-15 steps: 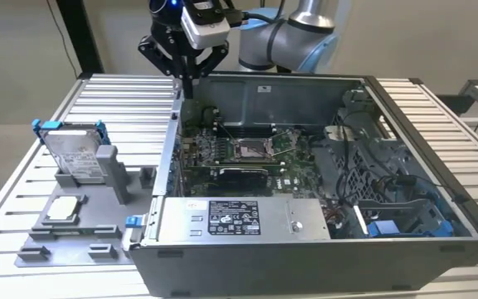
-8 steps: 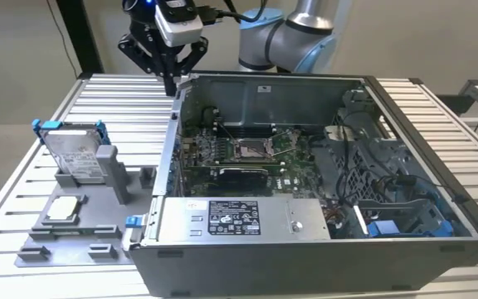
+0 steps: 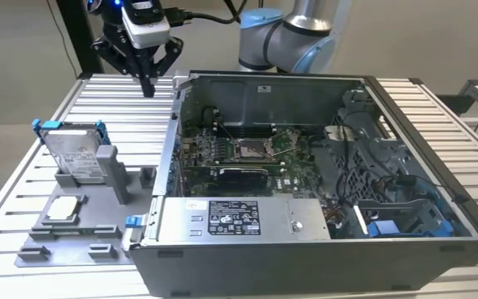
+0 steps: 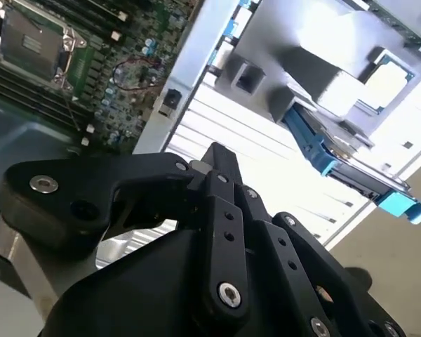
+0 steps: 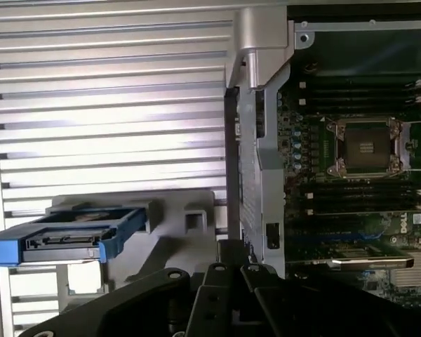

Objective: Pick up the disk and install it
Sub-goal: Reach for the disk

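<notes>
Ok so, starting on the exterior view's left: the disk [image 3: 73,152] is standing on edge in a grey holder [image 3: 98,215] on the slatted table [image 3: 10,187]. Its label faces the camera, its blue bracket wraps round the sides, and nothing is touching it. A small square chip [image 3: 63,208] lies flat on the same holder, nearer than the disk. Farther back and a bit to the right, the gripper [image 3: 147,92] hangs over the far part of the table pointing down. It's well apart from the disk and just left of the far corner of the open PC case [image 3: 405,156]. Jaws look pressed together with nothing between them, tips meeting in a point. It's a bit hard to be sure from that angle, but the second wrist view shows the black fingers [image 4: 217,175] closed up too, with the disk edge-on beyond them. The case lies on its side with the motherboard [image 3: 222,146] and bare CPU socket [image 3: 251,148] showing. A silver box [image 3: 231,218] with a white label sits along its near edge. The arm [image 3: 293,31] rises behind the case's far wall.
</notes>
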You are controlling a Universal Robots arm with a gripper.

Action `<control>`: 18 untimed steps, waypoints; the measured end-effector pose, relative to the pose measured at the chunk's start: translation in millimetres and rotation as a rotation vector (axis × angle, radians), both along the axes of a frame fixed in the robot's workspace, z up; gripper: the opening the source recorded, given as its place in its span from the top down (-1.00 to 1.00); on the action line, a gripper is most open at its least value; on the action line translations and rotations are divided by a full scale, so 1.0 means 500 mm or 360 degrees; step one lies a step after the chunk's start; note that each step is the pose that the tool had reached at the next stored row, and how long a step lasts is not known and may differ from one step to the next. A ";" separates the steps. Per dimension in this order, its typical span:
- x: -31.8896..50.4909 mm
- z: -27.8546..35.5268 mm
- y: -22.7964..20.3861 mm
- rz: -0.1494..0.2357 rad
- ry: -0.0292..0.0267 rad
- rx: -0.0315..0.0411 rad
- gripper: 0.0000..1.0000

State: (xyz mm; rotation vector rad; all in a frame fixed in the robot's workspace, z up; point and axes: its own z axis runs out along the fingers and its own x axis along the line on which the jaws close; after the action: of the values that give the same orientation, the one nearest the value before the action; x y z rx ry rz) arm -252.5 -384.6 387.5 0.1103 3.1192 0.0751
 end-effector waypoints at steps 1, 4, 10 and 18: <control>-0.009 -0.001 0.0005 0.0000 0.00003 0.0000 1.00; -0.036 -0.003 0.0021 0.0000 0.00027 0.0000 1.00; -0.091 -0.009 0.0046 0.0000 0.00070 0.0001 1.00; -0.163 -0.016 0.0056 0.0000 0.00076 0.0001 1.00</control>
State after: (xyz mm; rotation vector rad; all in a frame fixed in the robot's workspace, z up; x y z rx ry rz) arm -334.1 -381.8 379.5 0.1104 3.1240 0.0759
